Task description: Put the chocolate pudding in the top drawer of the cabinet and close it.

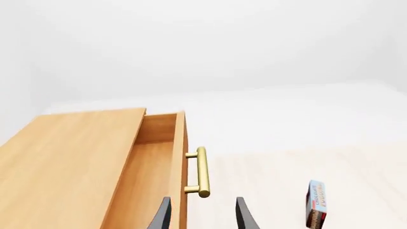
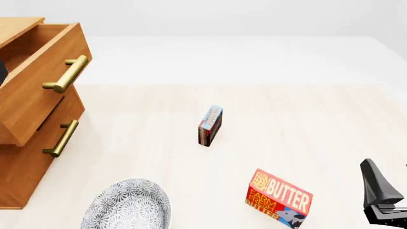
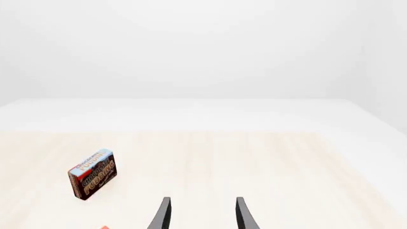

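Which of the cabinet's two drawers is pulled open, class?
The top drawer is open: it juts out from the cabinet and its hollow inside shows. The lower drawer sits pushed in. Each has a brass bar handle.

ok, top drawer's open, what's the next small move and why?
Probably move the open right claw forward and left toward the chocolate pudding. It stands on edge mid-table, untouched; the top drawer is already pulled out, and the left claw is by its handle.

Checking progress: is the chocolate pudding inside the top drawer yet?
No, the chocolate pudding stands on the table, apart from the open top drawer.
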### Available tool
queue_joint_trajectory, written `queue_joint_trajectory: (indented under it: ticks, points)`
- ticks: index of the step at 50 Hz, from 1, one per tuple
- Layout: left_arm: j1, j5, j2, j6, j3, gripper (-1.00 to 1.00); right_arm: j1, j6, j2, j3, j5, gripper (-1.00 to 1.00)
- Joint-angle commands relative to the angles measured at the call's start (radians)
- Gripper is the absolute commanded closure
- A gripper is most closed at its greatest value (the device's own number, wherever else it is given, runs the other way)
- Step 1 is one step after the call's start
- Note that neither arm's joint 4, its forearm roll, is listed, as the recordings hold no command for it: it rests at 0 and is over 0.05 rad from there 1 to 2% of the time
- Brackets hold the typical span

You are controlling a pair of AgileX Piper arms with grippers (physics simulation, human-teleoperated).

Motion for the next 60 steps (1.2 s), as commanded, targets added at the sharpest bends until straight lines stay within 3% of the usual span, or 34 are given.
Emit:
queue_joint_trajectory:
  ticks: [1, 5, 6, 10, 11, 14, 35, 60]
  points:
    - [0.021, 0.117, 0.108, -0.004, -0.167, -1.00, 0.000, 0.000, 0.000, 0.000, 0.000, -1.00]
    - [0.038, 0.102, 0.103, -0.016, -0.140, -1.00, 0.000, 0.000, 0.000, 0.000, 0.000, -1.00]
    - [0.027, 0.129, 0.128, -0.023, -0.191, -1.00, 0.000, 0.000, 0.000, 0.000, 0.000, -1.00]
    - [0.038, 0.112, 0.129, -0.050, -0.147, -1.00, 0.000, 0.000, 0.000, 0.000, 0.000, -1.00]
    - [0.038, 0.170, 0.147, -0.052, -0.220, -1.00, 0.000, 0.000, 0.000, 0.000, 0.000, -1.00]
    - [0.036, 0.146, 0.145, -0.050, -0.180, -1.00, 0.000, 0.000, 0.000, 0.000, 0.000, -1.00]
    - [0.104, 0.300, 0.213, -0.078, -0.264, -1.00, 0.000, 0.000, 0.000, 0.000, 0.000, -1.00]
    - [0.103, 0.349, 0.352, -0.147, -0.356, -1.00, 0.000, 0.000, 0.000, 0.000, 0.000, -1.00]
